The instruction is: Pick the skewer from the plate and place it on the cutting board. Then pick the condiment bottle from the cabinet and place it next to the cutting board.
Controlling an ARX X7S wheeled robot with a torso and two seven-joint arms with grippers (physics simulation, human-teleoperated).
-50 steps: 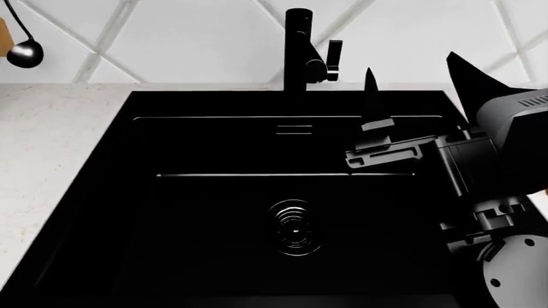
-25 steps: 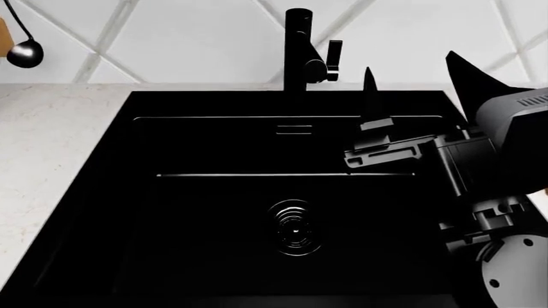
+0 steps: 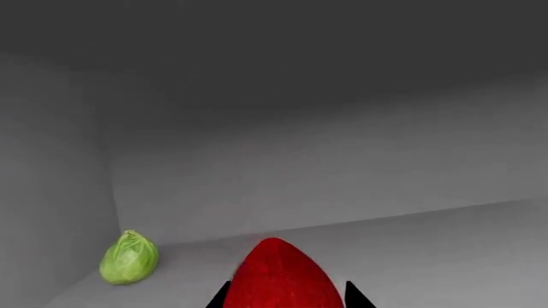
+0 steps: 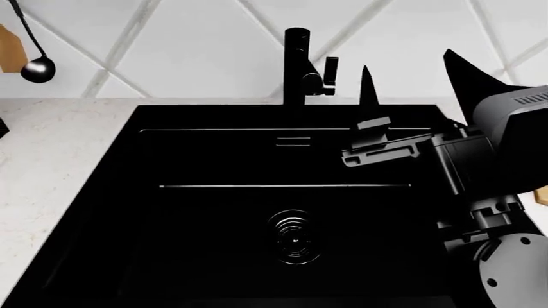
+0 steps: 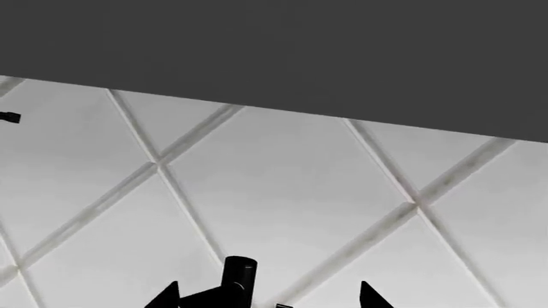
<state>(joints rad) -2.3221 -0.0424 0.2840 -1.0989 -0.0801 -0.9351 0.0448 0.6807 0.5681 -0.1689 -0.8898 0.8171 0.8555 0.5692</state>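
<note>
Left tool sits inside a grey cabinet, its two dark fingertips showing on either side of the red condiment bottle; the bottle fills the gap between them, so the tool appears closed on it, though actual contact is hidden at the picture's edge. Near the cabinet's corner, apart from the bottle, a small green cabbage rests on the cabinet floor.

From the head view, a ladle hangs on the tiled wall at far left, above the pale speckled surface. A black sink takes up the middle, with a round drain in its basin and a black faucet behind it. Over the sink's right side hangs the right tool, its two pointed fingers spread wide with nothing between them. Its wrist camera faces the tiled wall and the faucet's top. Skewer and plate are outside every view.
</note>
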